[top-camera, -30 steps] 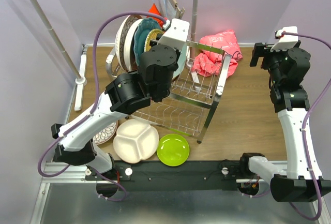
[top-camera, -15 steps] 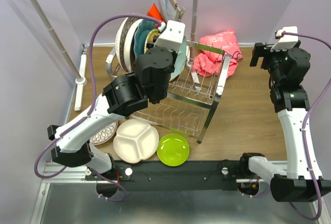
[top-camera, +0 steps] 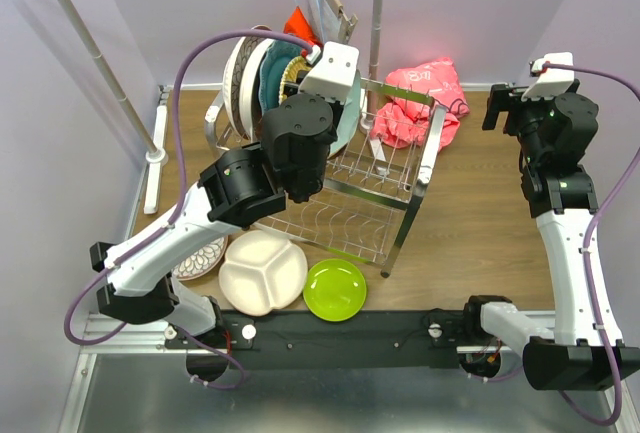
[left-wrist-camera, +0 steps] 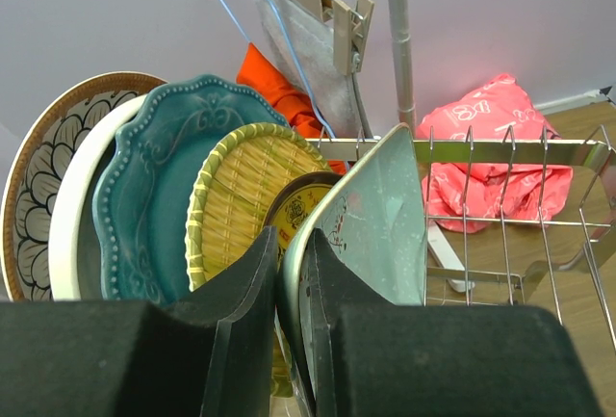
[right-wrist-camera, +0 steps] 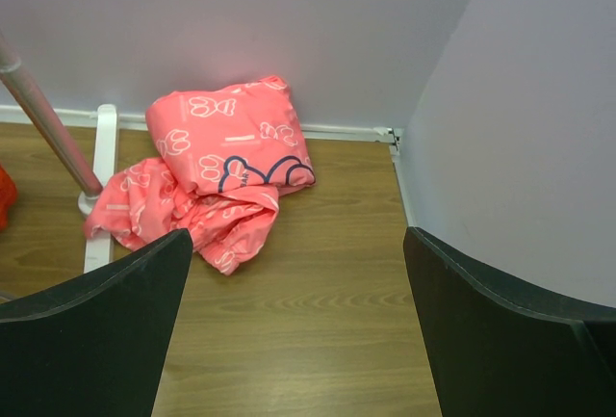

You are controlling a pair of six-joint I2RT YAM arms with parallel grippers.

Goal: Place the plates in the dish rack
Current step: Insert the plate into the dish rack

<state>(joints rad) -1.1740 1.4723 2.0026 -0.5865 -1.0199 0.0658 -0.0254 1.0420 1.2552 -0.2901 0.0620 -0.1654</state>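
Note:
The steel dish rack (top-camera: 404, 196) stands mid-table. Its upper tier's left end holds several upright plates: a dark floral one (left-wrist-camera: 34, 181), a white one (left-wrist-camera: 72, 224), a teal one (left-wrist-camera: 159, 181) and a yellow woven-pattern one (left-wrist-camera: 236, 191). My left gripper (left-wrist-camera: 289, 277) is shut on the rim of a pale aqua plate (left-wrist-camera: 380, 220), held upright just right of that row over the upper tier. A white divided plate (top-camera: 262, 271), a lime green plate (top-camera: 335, 289) and a patterned plate (top-camera: 205, 258) lie flat on the table. My right gripper (right-wrist-camera: 298, 325) hangs open and empty at the far right.
Pink cloth (top-camera: 420, 103) is bunched behind the rack by the back wall. The white-poled clothes rail (top-camera: 95, 48) spans the back left, with a hanger and an orange cloth (left-wrist-camera: 284, 94) on it. Walls close in at left, back and right.
My left arm has barely moved, still holding the aqua plate beside the row of plates. The right arm has not moved.

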